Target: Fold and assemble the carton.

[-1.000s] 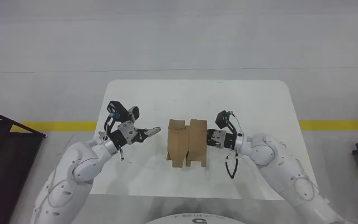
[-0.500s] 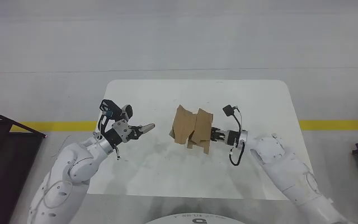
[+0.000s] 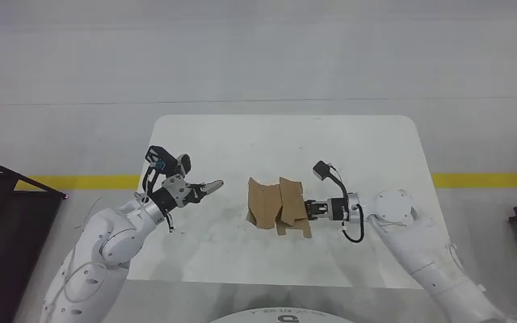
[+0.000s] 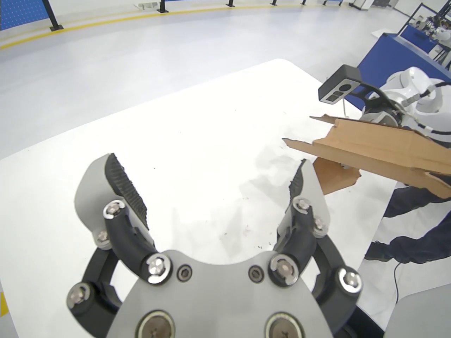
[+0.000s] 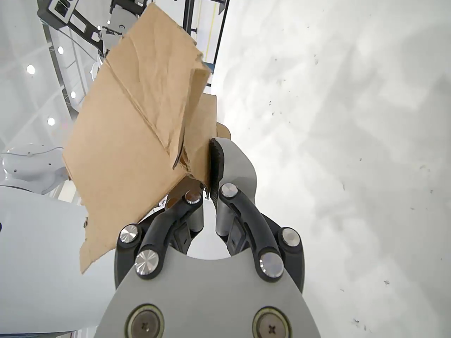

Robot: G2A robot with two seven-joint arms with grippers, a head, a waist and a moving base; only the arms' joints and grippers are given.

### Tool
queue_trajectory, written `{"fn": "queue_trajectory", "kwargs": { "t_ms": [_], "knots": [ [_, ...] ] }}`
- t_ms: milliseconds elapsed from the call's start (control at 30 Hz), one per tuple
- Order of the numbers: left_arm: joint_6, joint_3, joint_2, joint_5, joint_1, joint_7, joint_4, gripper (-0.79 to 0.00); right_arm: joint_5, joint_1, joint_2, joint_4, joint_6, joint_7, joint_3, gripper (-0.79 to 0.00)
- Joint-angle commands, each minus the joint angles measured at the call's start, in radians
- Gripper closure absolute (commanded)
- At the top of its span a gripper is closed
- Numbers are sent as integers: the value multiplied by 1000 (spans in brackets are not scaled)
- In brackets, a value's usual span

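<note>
A brown cardboard carton (image 3: 273, 204), partly folded with loose flaps, hangs tilted just above the middle of the white table (image 3: 363, 145). My right gripper (image 3: 305, 212) is shut on the carton's right edge; in the right wrist view the carton (image 5: 137, 107) is pinched between the fingers (image 5: 220, 163). My left gripper (image 3: 212, 187) stands open to the left of the carton, apart from it, with nothing between its fingers (image 4: 123, 191). The left wrist view has the carton (image 4: 380, 149) off to one side, held up by the other arm.
The table's surface around the carton is bare, with faint scuff marks. A yellow floor line (image 3: 468, 179) runs behind the table. A dark object (image 3: 16, 210) stands off the table's left side.
The right arm has rotated and tilted the carton from upright to lying slanted, and lowered it. My left gripper drew back a little to the left and stays open.
</note>
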State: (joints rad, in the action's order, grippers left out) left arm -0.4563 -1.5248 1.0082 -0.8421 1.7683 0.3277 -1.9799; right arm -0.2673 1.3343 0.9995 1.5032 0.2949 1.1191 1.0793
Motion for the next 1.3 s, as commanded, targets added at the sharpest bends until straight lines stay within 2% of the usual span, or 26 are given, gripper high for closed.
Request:
{"fn": "queue_trajectory", "kwargs": {
  "t_ms": [0,200,233,333,400,500,567,667,767,900,1133,1267],
  "knots": [
    [0,0,0,0,0,0,0,-785,0,0,0,0,-1,-1,0,0],
    [0,0,0,0,0,0,0,-785,-10,5,1,1,-8,-12,-2,0],
    [0,0,0,0,0,0,0,-785,-63,14,4,0,-35,-12,-9,0],
    [0,0,0,0,0,0,0,-785,-250,-2,10,-47,-203,66,-15,0],
    [0,0,0,0,0,0,0,-785,-320,-22,12,-71,-304,116,-21,0],
    [0,0,0,0,0,0,0,-785,-329,-49,12,-87,-400,162,-32,0],
    [0,0,0,0,0,0,0,-785,-265,-62,7,-87,-439,140,-35,0],
    [0,0,0,0,0,0,0,-785,-148,-66,0,-32,-358,101,-29,0],
    [0,0,0,0,0,0,0,-785,104,-43,-12,68,-227,-33,-24,0],
    [0,0,0,0,0,0,0,-785,357,38,-27,202,-92,-169,-16,0],
    [0,0,0,0,0,0,0,-785,733,196,-57,390,50,-394,63,0],
    [0,0,0,0,0,0,0,-785,749,256,-61,410,56,-447,79,0]
  ]
}}
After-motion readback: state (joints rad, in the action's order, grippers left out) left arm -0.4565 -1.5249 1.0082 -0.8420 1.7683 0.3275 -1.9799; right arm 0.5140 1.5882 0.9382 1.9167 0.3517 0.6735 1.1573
